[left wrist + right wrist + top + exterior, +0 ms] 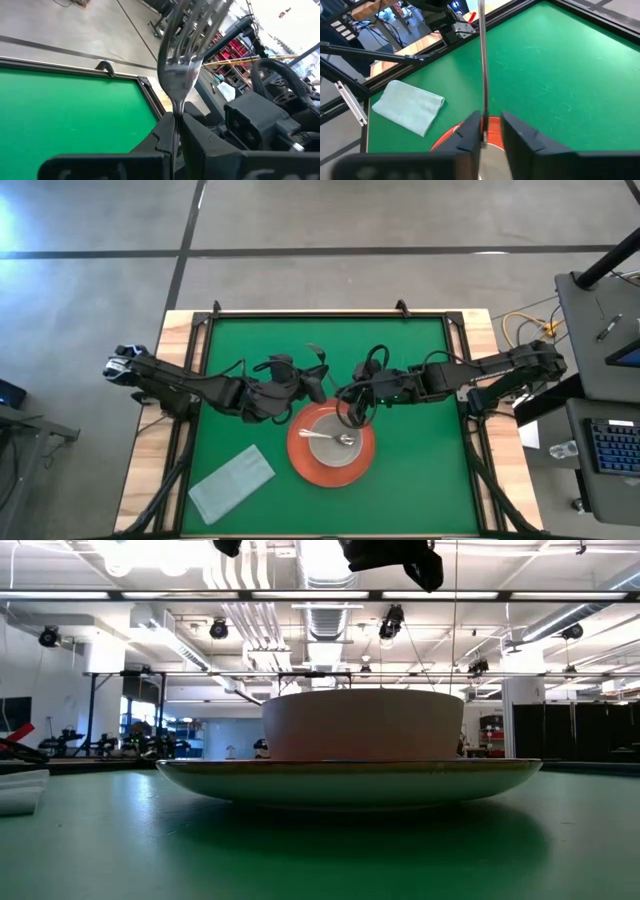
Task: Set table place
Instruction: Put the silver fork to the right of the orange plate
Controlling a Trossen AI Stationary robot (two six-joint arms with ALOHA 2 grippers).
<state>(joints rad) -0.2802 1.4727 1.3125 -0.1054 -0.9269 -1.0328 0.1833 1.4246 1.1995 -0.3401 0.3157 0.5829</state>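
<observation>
A round orange-red plate (299, 461) lies near the table's middle, and a grey bowl (323, 453) stands on it. A silver spoon (340, 439) lies in the bowl. My left gripper (308, 387) is just left of and beyond the plate, shut on a silver fork (182, 65) whose tines point away from it. My right gripper (347, 416) hangs over the plate's far rim, its fingers apart (491, 134). In the right wrist view a thin silver shaft (482, 70) runs out from between those fingers. The low view shows the plate (350, 780) and bowl (360, 725) from the side. My left gripper pinches the fork at its neck (176, 111), just below the tines, between its two fingers. The fork is lifted clear of the table and its tines stick out beyond the fingertips. My right gripper has the thin silver shaft close against one finger (472, 132). I cannot tell whether they touch.
A folded pale grey-green cloth (232, 483) lies on the green top toward the near left corner. Bare green table (420, 470) shows right of the plate and along the far side. Both arms reach in over the middle and their wrists are close together.
</observation>
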